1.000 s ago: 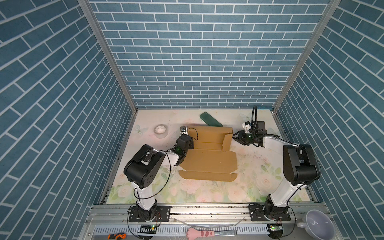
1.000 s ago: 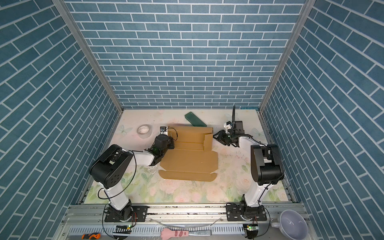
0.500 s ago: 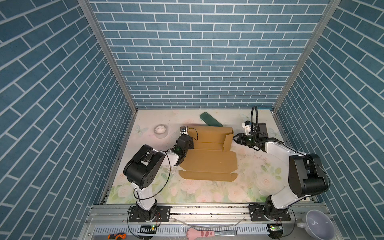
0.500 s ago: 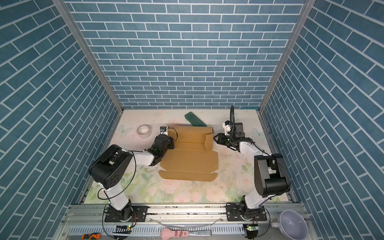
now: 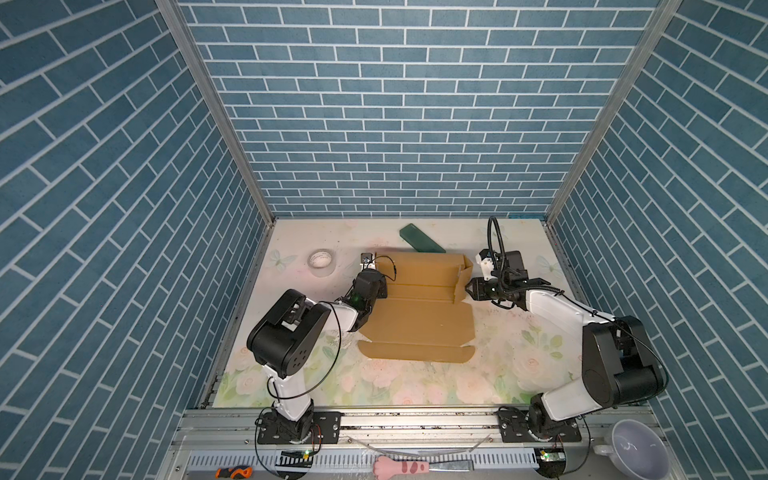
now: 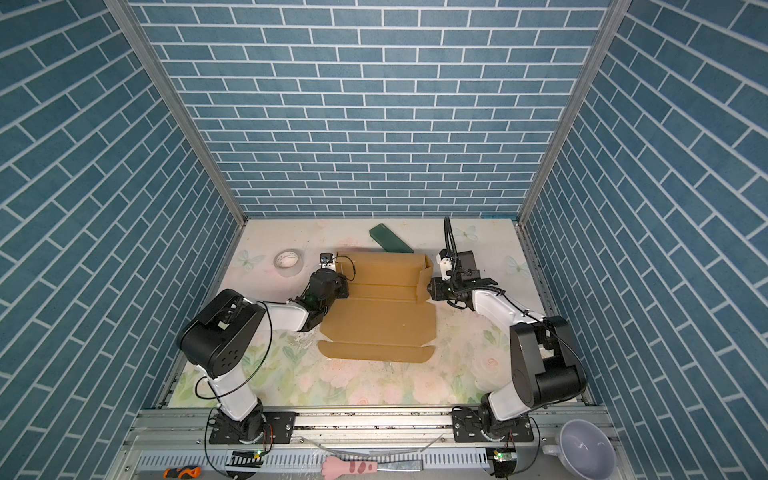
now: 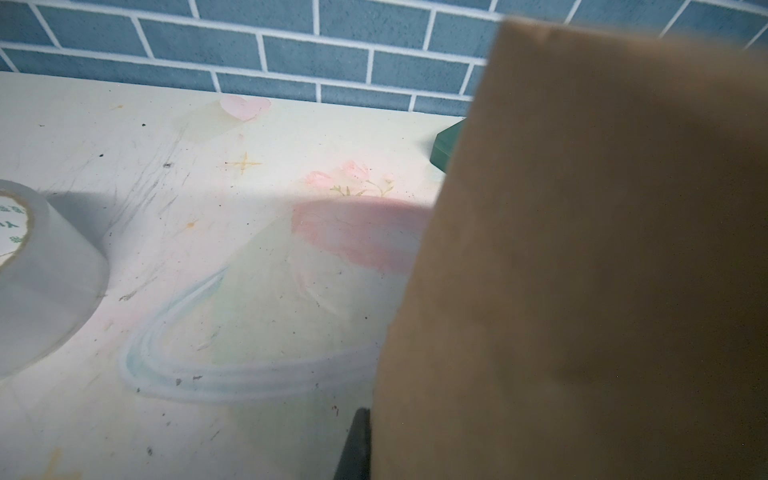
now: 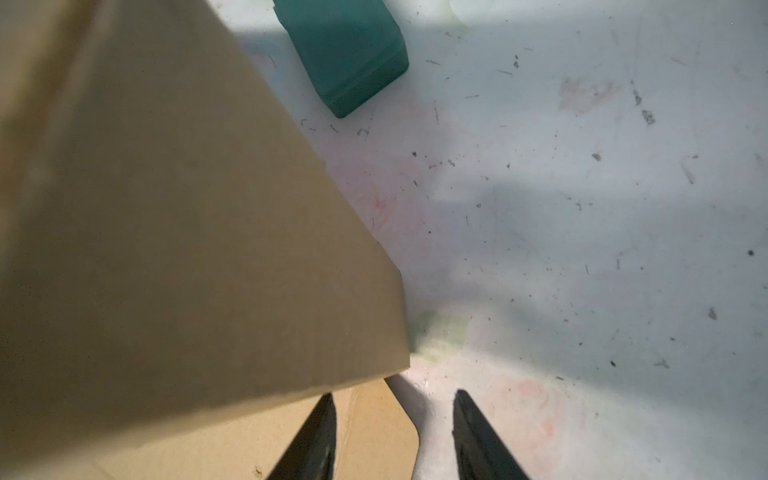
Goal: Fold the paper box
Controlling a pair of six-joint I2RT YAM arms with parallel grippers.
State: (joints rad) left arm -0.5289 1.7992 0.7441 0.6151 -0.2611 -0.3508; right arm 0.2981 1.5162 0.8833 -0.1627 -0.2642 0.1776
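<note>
**Desk:** On the tabletop (image 5: 415, 386), where did the paper box (image 5: 419, 316) (image 6: 378, 316) lie when you looked?

**Operator:** In both top views I saw it around the middle, set toward the far side. Its big near panel and the tabbed front flap lay flat. The far part was partly raised, with the right side flap standing upright.

**Desk:** And the left fingers?

**Operator:** From the left wrist view I could make out only one of the left fingers (image 7: 355, 444). It was a dark tip hard against a standing flap of brown card that filled that side of the picture, and its partner was hidden behind the card. They were closed down narrow, pinching that flap at the box's left edge.

**Desk:** The right side?

**Operator:** The right fingers (image 8: 320, 436) stood apart at a middling width and held nothing. One tip lay over a small rounded tab of the box and the other over bare tabletop. The upright right flap rose just ahead of them.

**Desk:** Anything else nearby?

**Operator:** I noted a dark green block (image 5: 422, 244) just behind the box's far edge. A roll of tape (image 5: 321, 262) sat to the left of the box, apart from it.
</note>
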